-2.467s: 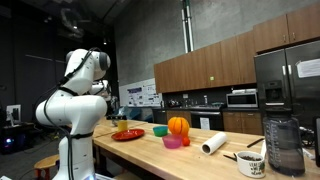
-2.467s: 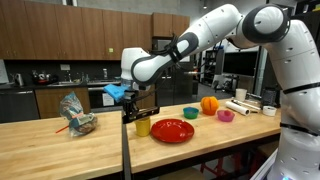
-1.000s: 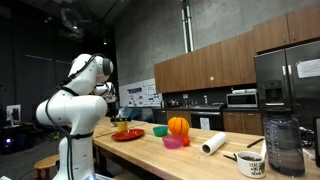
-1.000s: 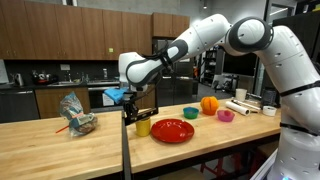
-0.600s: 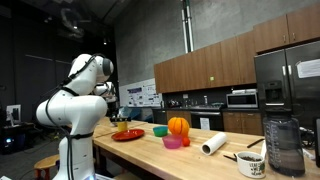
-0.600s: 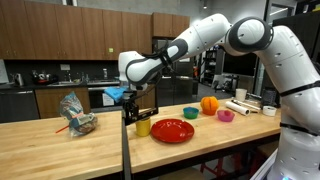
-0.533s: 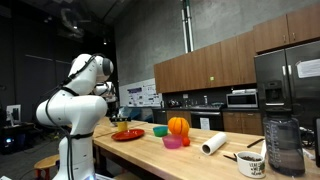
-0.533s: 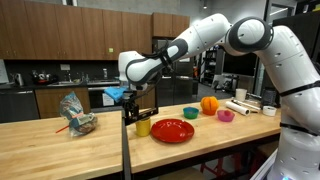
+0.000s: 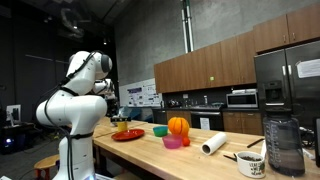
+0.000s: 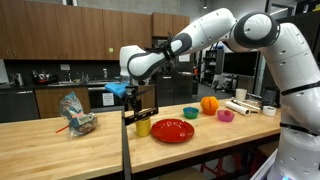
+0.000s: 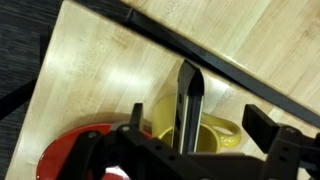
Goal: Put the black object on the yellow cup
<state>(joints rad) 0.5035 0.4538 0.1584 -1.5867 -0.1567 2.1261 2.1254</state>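
The yellow cup (image 11: 218, 137) stands on the wooden counter beside the red plate (image 11: 70, 160). The black object (image 11: 188, 100), a long flat bar, rests on the cup with its far end past the rim. My gripper (image 11: 199, 121) hangs just above, open, one finger on each side of the bar and neither touching it. In an exterior view the gripper (image 10: 136, 101) is right over the cup (image 10: 143, 127), with the bar (image 10: 141, 113) a dark line across the cup's top.
The red plate (image 10: 172, 131) lies next to the cup. Further along the counter are a green bowl (image 10: 190, 113), an orange pumpkin (image 10: 209, 104), a pink bowl (image 10: 226, 116) and a paper roll (image 10: 240, 106). A crumpled bag (image 10: 75, 115) sits on the other side. A dark gap runs between the two wooden tables.
The jaws have gone from shut on the black bar to open, leaving it on the cup. The arm has lifted a little.
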